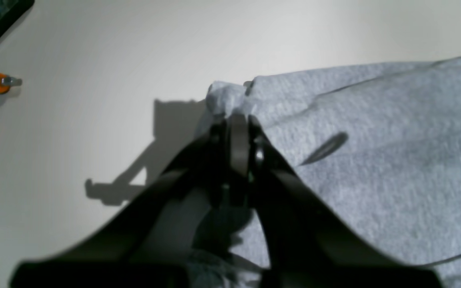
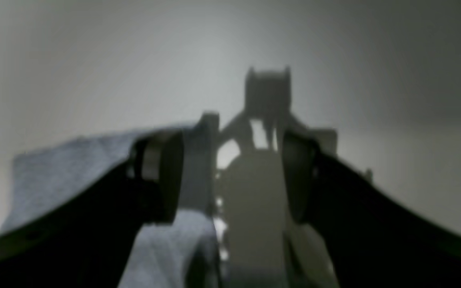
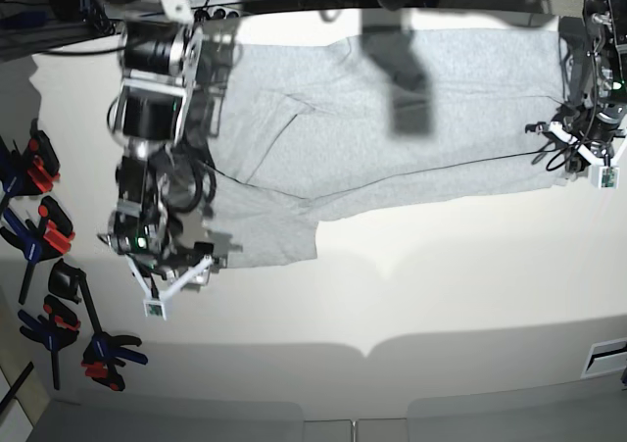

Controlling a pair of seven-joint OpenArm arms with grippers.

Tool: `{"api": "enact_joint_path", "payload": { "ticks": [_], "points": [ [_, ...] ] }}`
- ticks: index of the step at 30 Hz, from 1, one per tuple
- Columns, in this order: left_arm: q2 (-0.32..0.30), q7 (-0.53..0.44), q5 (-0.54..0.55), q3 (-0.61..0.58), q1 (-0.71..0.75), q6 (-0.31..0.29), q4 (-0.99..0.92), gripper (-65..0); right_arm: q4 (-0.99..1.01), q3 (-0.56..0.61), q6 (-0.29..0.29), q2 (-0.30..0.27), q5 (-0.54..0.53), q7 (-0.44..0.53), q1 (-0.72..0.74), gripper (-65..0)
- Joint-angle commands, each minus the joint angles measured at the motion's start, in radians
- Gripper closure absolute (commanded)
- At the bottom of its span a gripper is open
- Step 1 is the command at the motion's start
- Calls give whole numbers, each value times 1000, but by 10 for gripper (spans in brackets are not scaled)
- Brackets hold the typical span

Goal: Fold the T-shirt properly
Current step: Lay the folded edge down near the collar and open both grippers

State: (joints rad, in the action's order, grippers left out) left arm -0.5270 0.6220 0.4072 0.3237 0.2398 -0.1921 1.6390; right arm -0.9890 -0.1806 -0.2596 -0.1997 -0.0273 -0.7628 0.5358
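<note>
White table (image 3: pixel 441 266); T-shirt (image 3: pixel 411 138) lettering hidden (face-down?).

Both arms are built of black housings with silvery metal joint sections and loose black cables. The left gripper (image 1: pixel 238 124) has smooth black fingers (image 1: pixel 239 144) widening into broad black arms. White brackets edge the right gripper (image 3: pixel 176 270), and small green lights glow on both wrists.
</note>
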Motion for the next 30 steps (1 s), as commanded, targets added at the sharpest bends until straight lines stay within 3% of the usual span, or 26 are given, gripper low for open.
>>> {"api": "enact_joint_path", "payload": {
  "ticks": [1, 5, 12, 17, 18, 20, 21, 24, 30],
  "points": [
    [-19, -24, 3, 10, -10, 1, 18, 0, 38, -2, 1, -5, 7, 20, 48, -364],
    [-19, -24, 3, 10, -10, 1, 18, 0, 181, -2, -77, 3, -2, 53, 93, -364],
    [-19, -24, 3, 10, -10, 1, 18, 0, 216, -2, -81, 43, -2, 76, 76, -358],
    [-19, -24, 3, 10, -10, 1, 18, 0, 216, -2, -81, 65, -2, 79, 76, -224],
    [-19, -24, 3, 10, -10, 1, 18, 0, 216, -2, -81, 69, -2, 83, 76, -182],
    [-19, -24, 3, 10, -10, 1, 18, 0, 215, -2, -81, 74, -3, 89, 76, -36],
    [-19, -24, 3, 10, -10, 1, 18, 0, 215, -2, -81, 76, -3, 95, 77, 0],
    [-19, -29, 3, 10, -10, 1, 18, 0, 207, -2, -99, 75, -10, 75, 82, 0],
    [-19, -31, 2, 10, -10, 1, 18, 0, 22, -2, -238, 76, -124, -59, 52, 0]
  ]
}}
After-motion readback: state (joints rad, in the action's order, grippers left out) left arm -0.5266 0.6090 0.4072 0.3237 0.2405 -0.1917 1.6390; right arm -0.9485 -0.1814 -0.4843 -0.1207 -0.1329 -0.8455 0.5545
